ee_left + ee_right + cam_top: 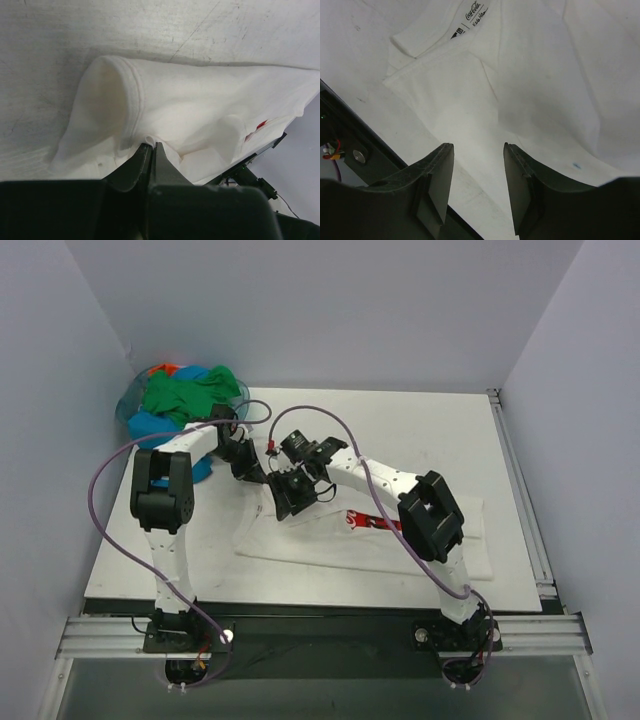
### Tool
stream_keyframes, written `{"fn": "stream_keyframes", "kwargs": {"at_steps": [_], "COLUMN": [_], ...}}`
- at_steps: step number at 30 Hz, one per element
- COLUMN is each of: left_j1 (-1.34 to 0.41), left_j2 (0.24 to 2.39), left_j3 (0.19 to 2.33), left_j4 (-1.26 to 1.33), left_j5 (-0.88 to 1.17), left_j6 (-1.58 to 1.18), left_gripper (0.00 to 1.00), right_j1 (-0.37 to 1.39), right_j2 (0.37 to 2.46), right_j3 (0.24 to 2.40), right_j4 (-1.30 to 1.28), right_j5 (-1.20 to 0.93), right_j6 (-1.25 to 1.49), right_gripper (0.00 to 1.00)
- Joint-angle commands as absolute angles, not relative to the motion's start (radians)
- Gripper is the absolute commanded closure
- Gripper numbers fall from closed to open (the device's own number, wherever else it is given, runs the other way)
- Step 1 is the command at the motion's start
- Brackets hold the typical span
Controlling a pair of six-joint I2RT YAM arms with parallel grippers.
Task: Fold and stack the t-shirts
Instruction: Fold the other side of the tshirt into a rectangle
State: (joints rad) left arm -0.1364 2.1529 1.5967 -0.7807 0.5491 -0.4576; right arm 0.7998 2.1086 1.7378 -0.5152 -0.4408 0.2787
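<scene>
- Bench [420, 430] carries the white t-shirt [320, 545], which lies spread out with the red logo [372, 523] showing near its middle in the top view.
- The pile of coloured t-shirts [185, 400] sits beyond the white t-shirt's far left corner, well apart from it. Green is on top, with blue, teal and a bit of orange around it. Only the top view shows this pile.
- The left claw [252, 475] hangs over the white t-shirt's far left edge. From above, its grip cannot be made out.
- The left wrist view settles it: the left claw [152, 146] is pinched tight on a fold of the white t-shirt [200, 100]. The cloth is lifted there, and a sleeve opening gapes just beside the pinch. A sliver of the red logo [260, 124] peeks out at the shirt's far side, with the bench's dark edge rail beyond it.
- The right claw [293, 492] sits just beside the left one, over the same edge of the white t-shirt.
- The right wrist view shows the right claw [477, 147] spread wide, its fingers [440, 170] holding nothing. It is above flat white t-shirt [545, 75] cloth.
- Only the right wrist view shows the neck label [475, 12] with its printed script inside the white t-shirt's collar.
</scene>
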Motion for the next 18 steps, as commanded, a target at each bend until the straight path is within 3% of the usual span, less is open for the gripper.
{"fn": "stream_keyframes", "kwargs": {"at_steps": [1, 18], "left_j1": [-0.133, -0.133], "left_j2": [2.109, 2.052], "left_j3": [1.565, 1.459], "left_j4": [-0.739, -0.652], "left_j5": [0.549, 0.566], "left_j6": [-0.452, -0.500], "left_gripper": [1.00, 1.00], "right_j1": [0.811, 0.830], "right_j2": [2.126, 2.166], "right_j3": [1.750, 1.687], "right_j4": [-0.508, -0.503], "right_j5": [-0.382, -0.333], "right_j6": [0.291, 0.276], "right_gripper": [0.56, 0.63]}}
